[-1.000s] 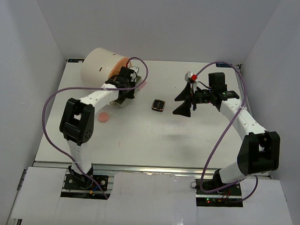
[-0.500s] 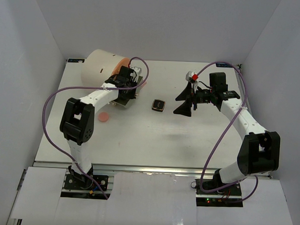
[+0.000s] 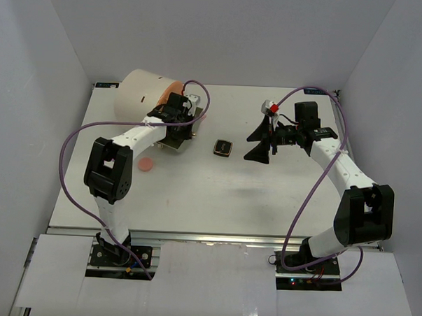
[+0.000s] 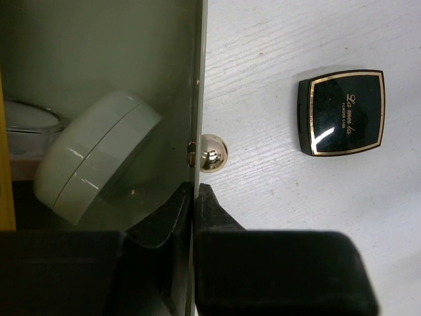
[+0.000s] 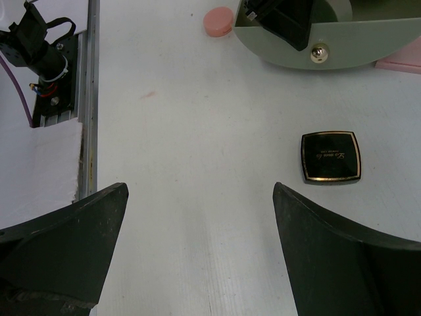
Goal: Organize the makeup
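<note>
the left gripper is clenched on the thin drawer front, just under the knob. the compact lies apart, past its tips on the knob side. better to pull straight and slowly, so the front does not slip. the right gripper hangs spread wide.

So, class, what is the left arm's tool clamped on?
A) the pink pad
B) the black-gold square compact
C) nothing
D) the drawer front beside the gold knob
D: the left tool pinches the thin drawer front by the gold knob; the black-gold square compact lies apart, untouched.
</note>
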Tool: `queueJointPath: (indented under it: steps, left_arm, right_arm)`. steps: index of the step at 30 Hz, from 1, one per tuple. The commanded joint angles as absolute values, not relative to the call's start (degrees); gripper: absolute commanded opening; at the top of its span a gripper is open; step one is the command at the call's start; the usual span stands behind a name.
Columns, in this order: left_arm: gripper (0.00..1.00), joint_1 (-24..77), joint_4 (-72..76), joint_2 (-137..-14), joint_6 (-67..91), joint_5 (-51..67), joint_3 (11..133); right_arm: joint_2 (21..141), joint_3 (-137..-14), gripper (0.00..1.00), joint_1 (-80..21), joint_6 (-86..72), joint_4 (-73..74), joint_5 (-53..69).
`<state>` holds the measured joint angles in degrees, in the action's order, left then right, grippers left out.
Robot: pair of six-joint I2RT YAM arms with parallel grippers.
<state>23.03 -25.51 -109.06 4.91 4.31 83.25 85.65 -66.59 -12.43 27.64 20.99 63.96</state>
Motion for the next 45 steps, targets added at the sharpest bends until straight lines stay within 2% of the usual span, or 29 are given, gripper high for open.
queueJointPath:
  steps: [1, 2, 4, 9, 18, 28, 45]
  left_arm:
    - [0.29, 23.4, -25.5, -104.8, 6.8, 7.5, 83.9]
    - [0.36, 23.4, -25.4, -104.8, 7.0, 7.0, 84.2]
    - [0.41, 23.4, -25.6, -104.7, 7.2, 6.4, 84.9]
    - [0.48, 23.4, -26.4, -103.2, 7.7, 7.7, 88.7]
    - [0.46, 23.4, -27.0, -98.4, 7.0, 2.2, 89.7]
    - [0.42, 23.4, -27.1, -102.1, 5.1, -7.2, 87.9]
    - [0.48, 23.6, -27.4, -107.3, 3.9, -11.6, 87.9]
  right_arm:
    - [85.9, -66.4, 0.98, -12.1, 28.5, 20.8, 64.5]
    - [85.9, -66.4, 0.98, -12.1, 28.5, 20.8, 64.5]
    - [85.9, -66.4, 0.98, -12.1, 28.5, 20.8, 64.5]
    - [85.9, -66.4, 0.98, -12.0, 28.5, 20.8, 64.4]
    - [85.9, -66.4, 0.98, -12.1, 28.5, 20.8, 64.6]
    - [85.8, -66.4, 0.98, -12.0, 28.5, 20.8, 64.6]
    - [86.1, -66.4, 0.98, -11.8, 28.5, 20.9, 64.6]
